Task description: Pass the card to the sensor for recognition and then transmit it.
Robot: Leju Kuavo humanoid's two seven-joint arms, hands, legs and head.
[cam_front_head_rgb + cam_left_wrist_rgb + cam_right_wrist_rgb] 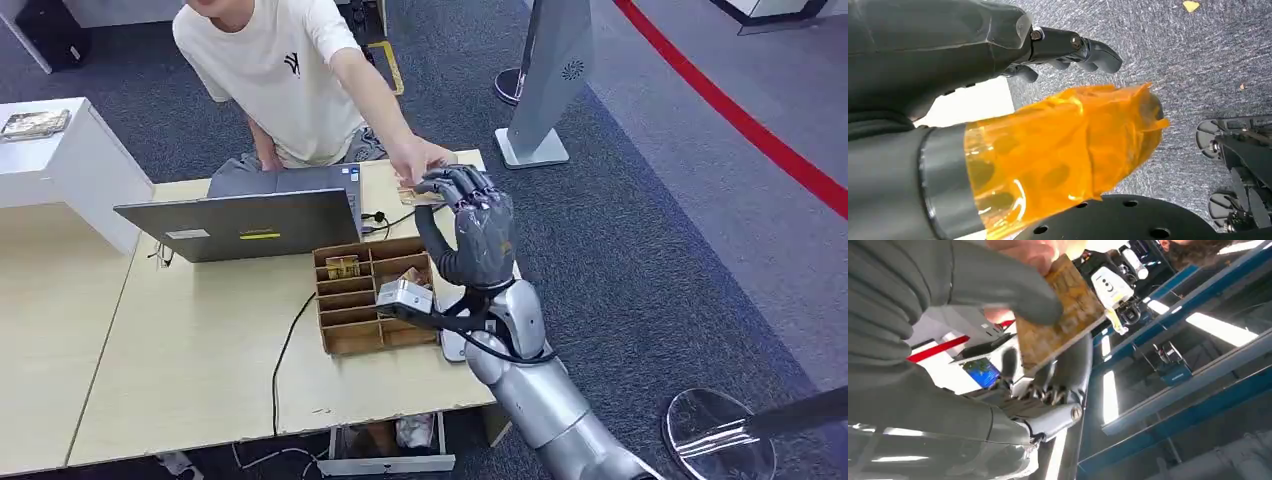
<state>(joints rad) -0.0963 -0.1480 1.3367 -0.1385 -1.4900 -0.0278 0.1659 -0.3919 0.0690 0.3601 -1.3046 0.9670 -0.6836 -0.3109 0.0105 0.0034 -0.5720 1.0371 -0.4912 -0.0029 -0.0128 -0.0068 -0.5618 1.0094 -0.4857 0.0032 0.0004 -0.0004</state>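
Note:
The brown card (pixel 418 195) is lifted over the far right corner of the wooden table (pixel 190 370). My right hand (pixel 474 228) pinches it between thumb and fingers (pixel 998 300); the right wrist view shows the card (pixel 1060 315) slanted in that pinch. A person in a white shirt leans over the table, and the person's hand (pixel 418 158) is on the card's far end, seen up close as fingertips (pixel 1030 252). My left hand (pixel 1068 47) hangs over grey carpet with its fingers apart and nothing in it; orange tape (pixel 1058 150) wraps its thumb.
An open laptop (pixel 250 225) stands mid-table. A wooden compartment box (pixel 365 300) lies under my right forearm, with cards (pixel 342 267) in two slots. A black cable (pixel 288 345) runs off the front edge. A white cabinet (pixel 70 160) stands left, a grey kiosk (pixel 550 80) behind.

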